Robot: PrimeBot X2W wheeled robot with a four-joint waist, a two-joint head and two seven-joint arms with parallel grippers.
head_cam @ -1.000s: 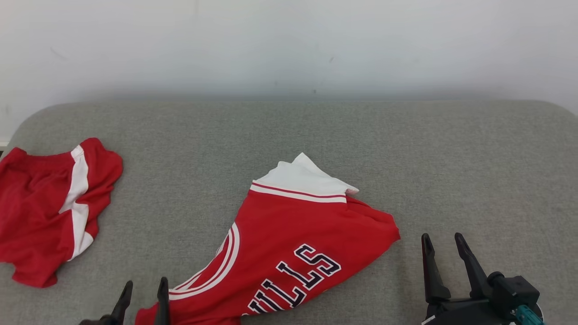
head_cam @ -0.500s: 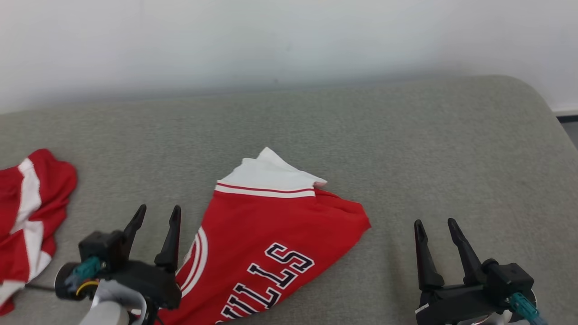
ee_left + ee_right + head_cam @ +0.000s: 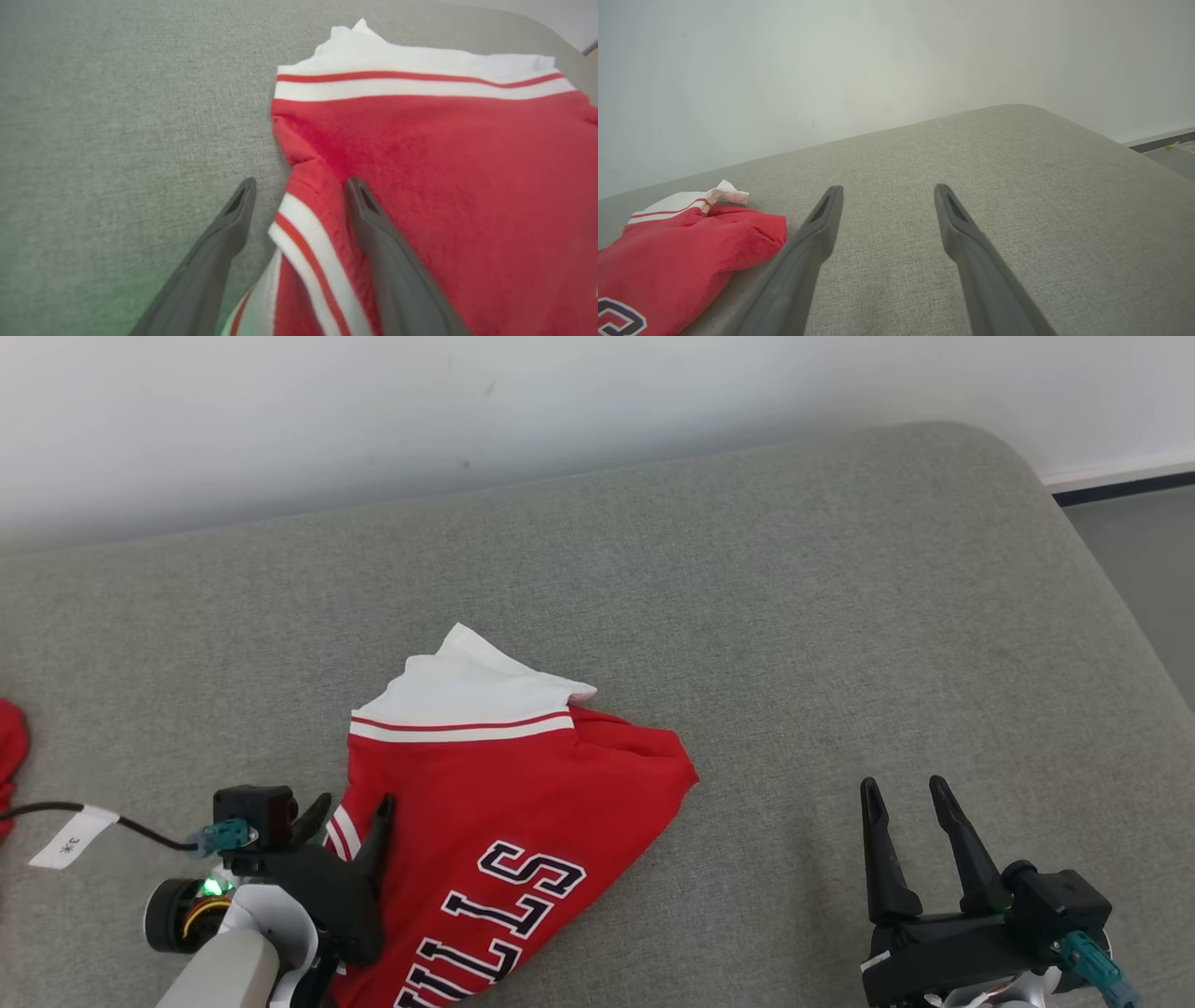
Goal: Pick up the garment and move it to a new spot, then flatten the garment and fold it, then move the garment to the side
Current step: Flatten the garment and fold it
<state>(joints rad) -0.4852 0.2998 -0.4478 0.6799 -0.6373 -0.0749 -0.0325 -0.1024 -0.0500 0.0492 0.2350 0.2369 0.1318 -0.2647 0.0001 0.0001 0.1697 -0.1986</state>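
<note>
The red jersey (image 3: pixel 523 793) lies crumpled on the grey padded surface (image 3: pixel 747 616), its white hem toward the wall. The left gripper (image 3: pixel 350 807) has its fingers (image 3: pixel 373 224) spread open, straddling the jersey's striped edge (image 3: pixel 299 224). The right gripper (image 3: pixel 904 789) hovers open over bare padding, well apart from the jersey.

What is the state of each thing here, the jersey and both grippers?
red jersey: lying bunched on the grey cushion, not flattened, not gripped.
left gripper: open, astride the jersey's striped edge.
right gripper: open, empty, above bare cushion.
other red garment: lying at the left edge, mostly cut off.
</note>
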